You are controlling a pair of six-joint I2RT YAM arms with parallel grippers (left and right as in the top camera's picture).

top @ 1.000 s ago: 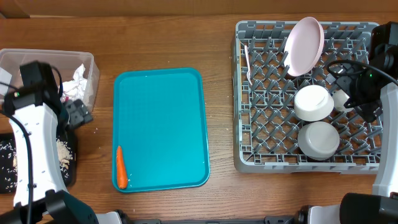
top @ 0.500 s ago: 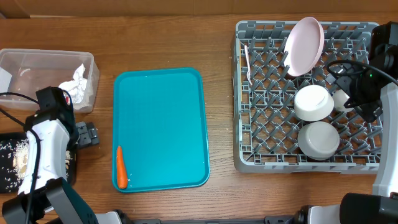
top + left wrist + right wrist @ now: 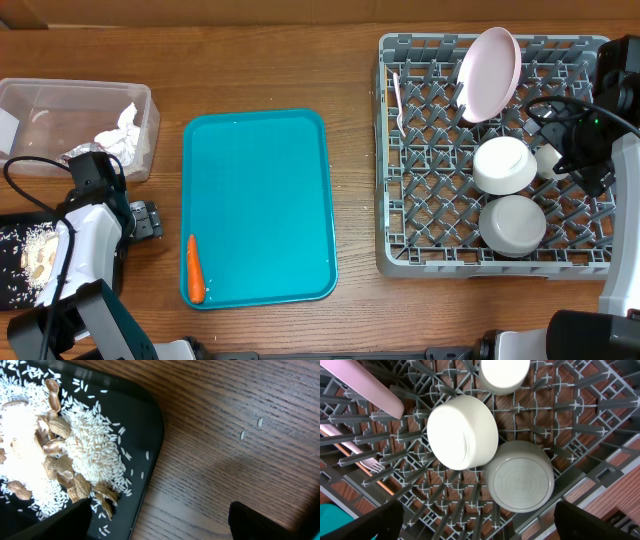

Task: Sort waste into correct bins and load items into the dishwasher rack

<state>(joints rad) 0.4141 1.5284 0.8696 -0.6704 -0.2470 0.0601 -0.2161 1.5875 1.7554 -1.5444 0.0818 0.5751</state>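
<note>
The clear tub point(image 3: 40, 100) at the far left holds the crumpled napkin point(image 3: 122, 135). The black tray point(image 3: 15, 290) in front of it holds rice and nut scraps point(image 3: 60, 445). The carrot piece point(image 3: 195, 268) lies on the teal tray point(image 3: 260, 180). The grey rack point(image 3: 420, 180) holds the plate point(image 3: 488, 72) on edge, two bowls point(image 3: 503, 165) point(image 3: 512, 225) upside down, the cup point(image 3: 548, 160) and the fork point(image 3: 398, 100). My left gripper point(image 3: 160, 525) is open and empty over the black tray's right edge. My right gripper point(image 3: 480, 522) is open and empty above the bowls. I can make out the foil wrapper in the clear tub.
A few rice grains point(image 3: 250, 430) lie on the wooden table right of the black tray. The teal tray sits between the bins and the rack. The right arm's cable point(image 3: 550, 105) hangs over the rack's right side.
My left arm has drawn back from over the clear tub toward the front and now hovers by the black tray's right edge. The right arm has not moved.
</note>
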